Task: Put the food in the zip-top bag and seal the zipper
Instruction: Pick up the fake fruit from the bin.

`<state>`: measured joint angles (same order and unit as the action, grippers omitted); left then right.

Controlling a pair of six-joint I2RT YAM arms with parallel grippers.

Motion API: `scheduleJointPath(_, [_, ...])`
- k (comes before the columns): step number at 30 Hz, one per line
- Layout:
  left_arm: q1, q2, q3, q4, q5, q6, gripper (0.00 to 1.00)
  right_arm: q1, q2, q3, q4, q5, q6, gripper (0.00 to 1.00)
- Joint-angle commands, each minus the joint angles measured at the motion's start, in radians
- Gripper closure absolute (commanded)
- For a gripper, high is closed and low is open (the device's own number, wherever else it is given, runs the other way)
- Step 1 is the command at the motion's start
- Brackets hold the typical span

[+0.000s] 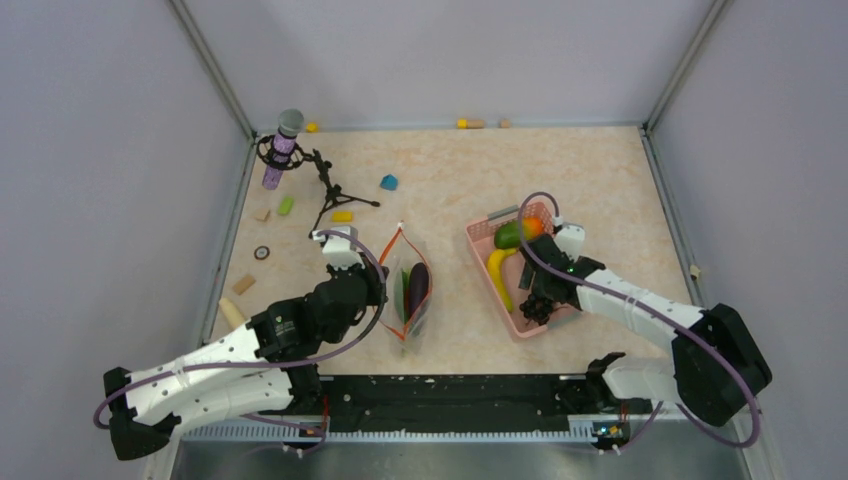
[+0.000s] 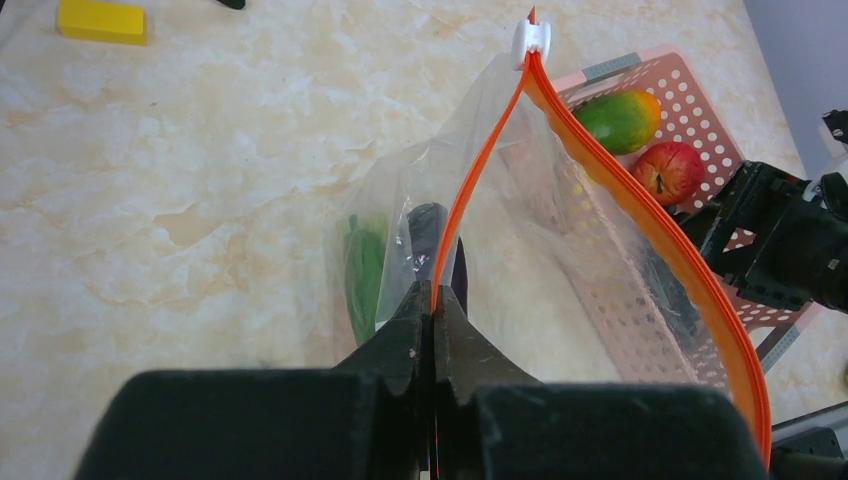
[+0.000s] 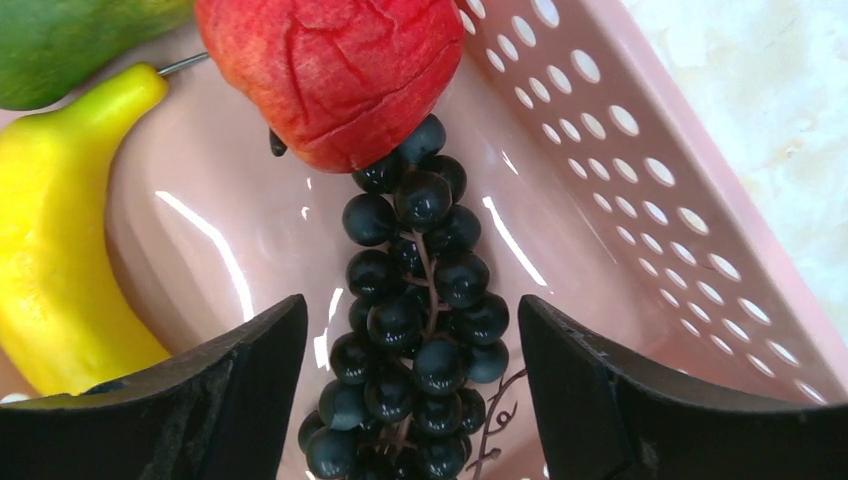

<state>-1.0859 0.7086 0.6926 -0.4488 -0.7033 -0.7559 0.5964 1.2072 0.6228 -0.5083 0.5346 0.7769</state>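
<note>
The clear zip-top bag (image 1: 407, 290) stands open at the table's middle, with a purple eggplant (image 1: 418, 285) and a green piece (image 2: 362, 275) inside. My left gripper (image 2: 434, 300) is shut on the bag's orange-red zipper (image 2: 478, 170) on the left side of its mouth; the white slider tab (image 2: 530, 40) is at the far end. My right gripper (image 3: 412, 330) is open inside the pink basket (image 1: 480, 232), its fingers on either side of the dark grapes (image 3: 415, 300) without touching them. A yellow banana (image 3: 60, 240), a red fruit (image 3: 330, 70) and a green-orange mango (image 1: 518, 232) lie in the basket.
A microphone on a small tripod (image 1: 300, 165) stands at the back left. Small coloured blocks lie around it: yellow (image 1: 342, 215), blue (image 1: 388, 182), green (image 1: 286, 204), and wooden pieces (image 1: 243, 285) near the left wall. Walls close in the table on three sides.
</note>
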Motion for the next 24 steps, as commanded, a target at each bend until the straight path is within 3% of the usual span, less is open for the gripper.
scheduleJointPath(1, [0.004,-0.015,0.004,0.016,-0.006,0.004,1.0,-0.043,0.056,0.028,0.054,-0.066,-0.014,0.28])
scheduleJointPath(6, [0.004,-0.011,0.003,0.017,-0.007,0.004,1.0,-0.052,0.099,0.029,0.065,-0.078,-0.006,0.43])
scheduleJointPath(10, [0.004,-0.003,0.004,0.018,-0.008,0.004,1.0,-0.052,0.102,0.025,0.069,-0.072,0.005,0.65])
scheduleJointPath(16, [0.003,0.008,0.008,0.017,-0.01,0.004,1.0,-0.053,0.072,0.017,0.069,-0.06,0.006,0.85])
scheduleJointPath(19, [0.004,0.005,0.005,0.018,-0.008,0.004,1.0,-0.053,0.027,0.012,0.069,-0.048,0.001,1.0])
scheduleJointPath(24, [0.004,-0.003,0.001,0.024,-0.007,0.006,1.0,-0.053,-0.089,-0.013,0.088,-0.031,-0.025,1.0])
